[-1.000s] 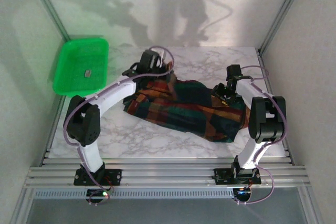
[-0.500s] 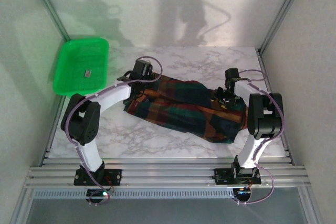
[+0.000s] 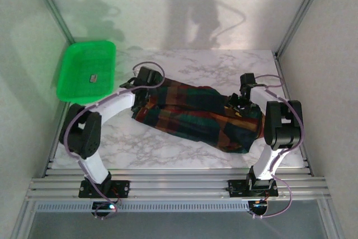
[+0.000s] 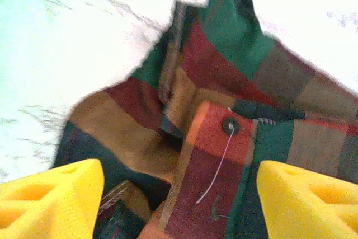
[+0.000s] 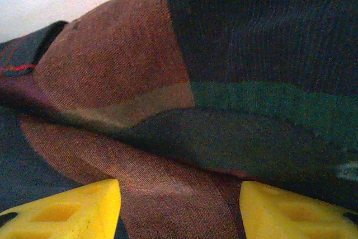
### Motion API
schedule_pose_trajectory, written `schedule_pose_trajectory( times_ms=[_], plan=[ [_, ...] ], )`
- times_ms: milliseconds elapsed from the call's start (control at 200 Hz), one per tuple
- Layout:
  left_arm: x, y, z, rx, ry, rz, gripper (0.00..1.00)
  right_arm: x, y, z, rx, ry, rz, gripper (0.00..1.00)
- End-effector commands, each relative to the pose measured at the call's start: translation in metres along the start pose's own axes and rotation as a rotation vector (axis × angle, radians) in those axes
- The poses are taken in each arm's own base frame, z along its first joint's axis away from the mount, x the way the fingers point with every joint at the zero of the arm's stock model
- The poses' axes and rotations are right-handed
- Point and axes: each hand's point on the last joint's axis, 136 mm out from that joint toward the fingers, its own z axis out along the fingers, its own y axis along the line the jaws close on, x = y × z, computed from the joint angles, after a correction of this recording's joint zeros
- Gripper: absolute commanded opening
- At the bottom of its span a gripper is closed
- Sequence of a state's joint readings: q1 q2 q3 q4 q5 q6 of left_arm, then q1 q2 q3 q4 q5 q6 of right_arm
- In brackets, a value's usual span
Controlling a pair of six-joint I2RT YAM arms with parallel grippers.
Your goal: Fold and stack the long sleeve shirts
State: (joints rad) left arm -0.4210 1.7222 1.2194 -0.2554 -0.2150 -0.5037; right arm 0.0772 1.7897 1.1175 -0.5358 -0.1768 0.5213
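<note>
Yellow fingers of your left gripper (image 4: 179,180) stand wide apart over a buttoned strip (image 4: 221,144) of cloth, pinching nothing. Your right gripper (image 5: 179,194) is likewise parted, low against the fabric. The soft plaid long-sleeve shirt (image 3: 196,118), checked green, red, orange and navy, lies rumpled mid-table on the white marbled table (image 3: 145,146), between both arms. Folding looks barely begun: no neat fold, no stack. The bright green plastic tray (image 3: 84,62) sits well apart at far left, obstructing nothing.
</note>
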Motion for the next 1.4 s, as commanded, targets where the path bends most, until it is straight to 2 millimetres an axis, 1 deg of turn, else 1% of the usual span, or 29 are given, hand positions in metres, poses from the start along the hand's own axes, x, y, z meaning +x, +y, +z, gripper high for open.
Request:
schedule_pose_trajectory(
  times_ms=[0,55,105,150,185,225,265,320,370,440,506,571,646,726,791,856,931,1031,1126,1176,1206,1226,1241,1251,1291,1296,1311,1366,1396],
  plan=[
    [-0.072,-0.011,-0.064,0.045,-0.191,-0.155,0.8,0.007,0.01,-0.023,-0.048,-0.012,0.001,0.59],
    [-0.077,-0.036,-0.072,0.126,-0.176,-0.15,0.81,0.008,0.011,-0.032,-0.06,-0.026,-0.008,0.59],
    [-0.069,-0.067,-0.072,0.237,-0.121,-0.124,0.81,0.011,0.012,-0.039,-0.063,-0.033,-0.013,0.59],
    [-0.055,-0.096,-0.068,0.355,-0.046,-0.102,0.78,0.013,0.011,-0.043,-0.063,-0.036,-0.016,0.59],
    [-0.042,-0.112,-0.063,0.42,0.005,-0.092,0.76,0.016,0.01,-0.045,-0.06,-0.035,-0.016,0.59],
    [-0.026,-0.126,-0.056,0.479,0.061,-0.08,0.69,0.019,0.009,-0.045,-0.057,-0.032,-0.017,0.59],
    [-0.012,-0.128,-0.043,0.481,0.108,-0.077,0.6,0.024,0.007,-0.042,-0.051,-0.027,-0.011,0.59],
    [0.005,-0.122,-0.022,0.448,0.159,-0.074,0.49,0.03,0.004,-0.036,-0.045,-0.015,0.0,0.58],
    [0.017,-0.117,-0.003,0.427,0.191,-0.071,0.46,0.033,-0.001,-0.03,-0.031,-0.013,0.016,0.57],
    [0.027,-0.106,0.022,0.379,0.211,-0.07,0.43,0.035,-0.011,-0.022,0.002,-0.02,0.055,0.55],
    [0.03,-0.086,0.045,0.312,0.208,-0.088,0.42,0.036,-0.016,-0.013,0.021,-0.024,0.088,0.53],
    [0.034,-0.06,0.067,0.229,0.205,-0.127,0.41,0.035,-0.025,-0.003,0.055,-0.028,0.128,0.5],
    [0.044,-0.033,0.086,0.144,0.215,-0.136,0.4,0.032,-0.032,0.008,0.096,-0.029,0.164,0.46],
    [0.059,-0.008,0.098,0.063,0.238,-0.132,0.4,0.027,-0.037,0.013,0.141,-0.041,0.195,0.44],
    [0.071,0.012,0.101,-0.019,0.264,-0.13,0.37,0.02,-0.044,0.012,0.198,-0.065,0.228,0.44],
    [0.081,0.027,0.096,-0.064,0.278,-0.141,0.36,0.01,-0.048,0.01,0.24,-0.097,0.265,0.42],
    [0.093,0.04,0.084,-0.101,0.304,-0.173,0.36,-0.005,-0.045,0.01,0.262,-0.136,0.297,0.42],
    [0.11,0.043,0.059,-0.097,0.337,-0.199,0.39,-0.029,-0.024,0.022,0.236,-0.151,0.328,0.42],
    [0.125,0.054,0.033,-0.115,0.372,-0.252,0.41,-0.06,0.008,0.034,0.197,-0.164,0.334,0.43],
    [0.132,0.054,0.019,-0.092,0.397,-0.306,0.43,-0.075,0.024,0.041,0.16,-0.179,0.338,0.44],
    [0.135,0.048,0.011,-0.057,0.416,-0.33,0.46,-0.085,0.038,0.047,0.109,-0.184,0.337,0.45],
    [0.136,0.043,0.005,-0.034,0.428,-0.342,0.47,-0.095,0.056,0.05,0.038,-0.187,0.328,0.48],
    [0.136,0.04,0.0,-0.019,0.434,-0.351,0.48,-0.098,0.061,0.054,0.011,-0.184,0.322,0.49],
    [0.136,0.037,-0.002,-0.009,0.439,-0.353,0.48,-0.105,0.074,0.056,-0.043,-0.182,0.312,0.5],
    [0.131,0.025,-0.014,0.039,0.444,-0.356,0.51,-0.119,0.106,0.059,-0.164,-0.176,0.279,0.52],
    [0.13,0.023,-0.016,0.045,0.444,-0.356,0.51,-0.119,0.106,0.059,-0.164,-0.176,0.279,0.52],
    [0.126,0.019,-0.02,0.059,0.44,-0.354,0.52,-0.124,0.122,0.06,-0.217,-0.169,0.255,0.52],
    [0.103,0.008,-0.035,0.093,0.402,-0.349,0.57,-0.134,0.159,0.054,-0.31,-0.154,0.172,0.53],
    [0.083,0.003,-0.042,0.115,0.363,-0.347,0.6,-0.135,0.175,0.047,-0.33,-0.146,0.127,0.54]
  ],
)
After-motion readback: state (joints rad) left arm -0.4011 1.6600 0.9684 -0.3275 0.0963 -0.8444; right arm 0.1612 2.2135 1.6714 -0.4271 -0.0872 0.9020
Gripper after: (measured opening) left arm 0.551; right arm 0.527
